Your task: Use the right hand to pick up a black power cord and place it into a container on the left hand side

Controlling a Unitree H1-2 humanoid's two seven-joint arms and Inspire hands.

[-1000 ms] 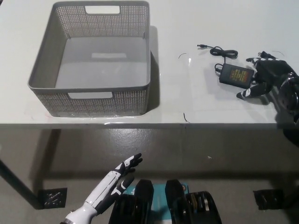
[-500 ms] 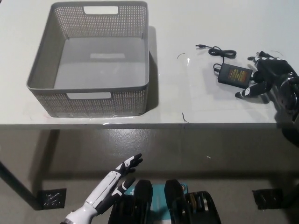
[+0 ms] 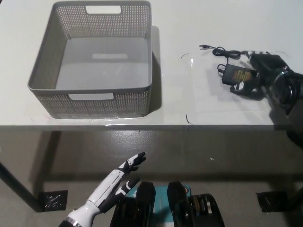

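Right hand (image 3: pixel 258 75), black, was positioned at the right side of the frame, over the right end of the power adapter (image 3: pixel 238 75) of the black power cord. Its fingers (image 3: pixel 242 85) were open over the adapter's right edge, with pale fingertips showing along the near side of the brick. The hand was open and was not grasping the brick. The adapter lay flat on the white table (image 3: pixel 199 104), in the upper right of the frame. Its thin cable (image 3: pixel 220 50) ran from the brick toward the upper part of the frame and ended in a small plug (image 3: pixel 204 47) lying to the left of the hand, on the tabletop. The grey perforated container (image 3: pixel 92 99) occupied the upper left of the frame, well apart from the cord, with a handle cut-out (image 3: pixel 102 9) in its far wall and another in its near wall. Its interior showed only a bare grey floor. Left hand (image 3: pixel 120 172), white, was located at the lower left of the frame, below the table's front edge and over the grey floor. It held nothing, and its fingers were extended and slightly spread, pointing toward the upper right.
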